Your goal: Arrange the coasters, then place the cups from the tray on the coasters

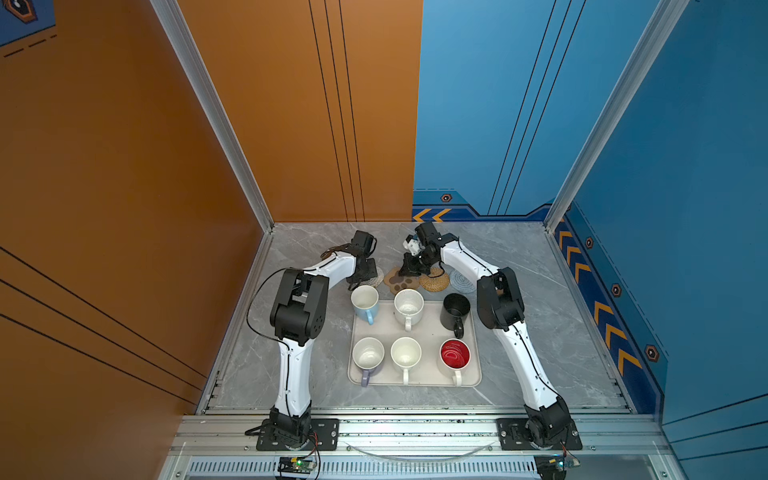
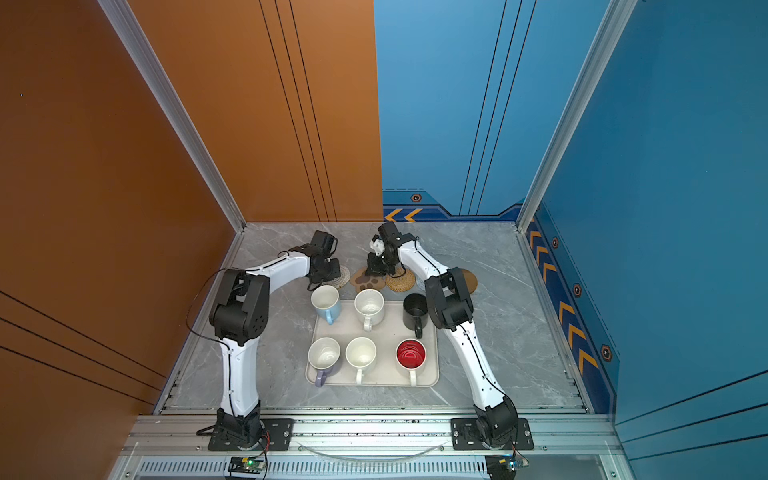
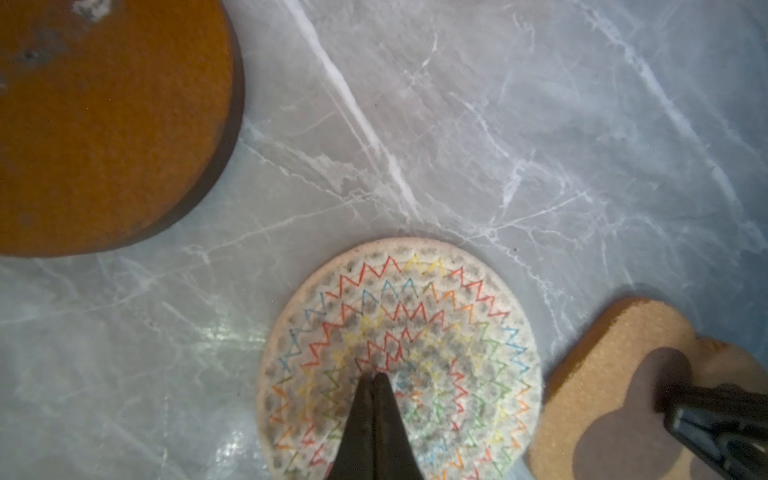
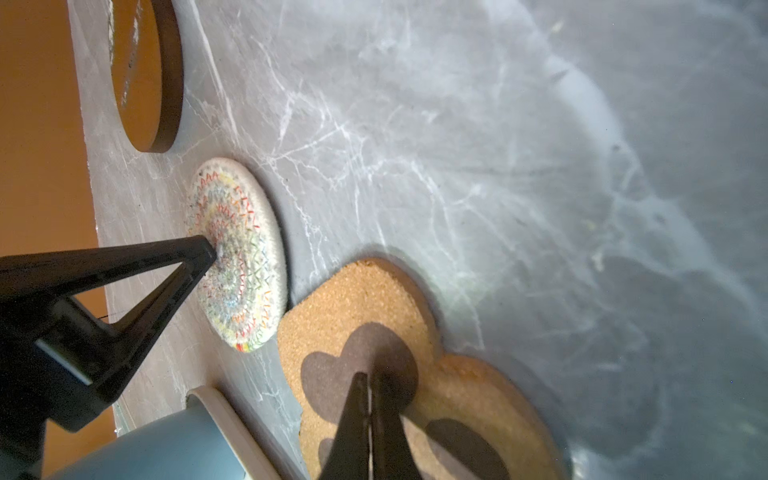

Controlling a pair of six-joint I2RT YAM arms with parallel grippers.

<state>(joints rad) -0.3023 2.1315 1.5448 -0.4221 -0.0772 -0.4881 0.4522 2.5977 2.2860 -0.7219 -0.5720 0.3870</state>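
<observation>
Behind the cream tray (image 1: 428, 328) lies a row of coasters. My left gripper (image 3: 375, 376) is shut, its tips pressing on the middle of the white woven coaster (image 3: 457, 332). My right gripper (image 4: 368, 376) is shut too, tips down on the paw-shaped coaster (image 4: 374, 299). Right of the paw lie the rattan coaster (image 1: 436, 282) and the grey-blue one (image 1: 461, 283). One brown disc (image 3: 104, 124) lies left of the white coaster, another (image 2: 469, 279) at the row's right end. On the tray stand six cups: light blue (image 1: 365, 303), white (image 1: 408, 307), black (image 1: 456, 311), lilac (image 1: 368, 357), white (image 1: 406, 355), red-inside (image 1: 455, 355).
The grey marble table (image 1: 540, 332) is walled by orange panels on the left and blue panels on the right and back. Both arms bend inward over the tray's far corners. The light blue cup (image 4: 166, 449) stands close to both grippers.
</observation>
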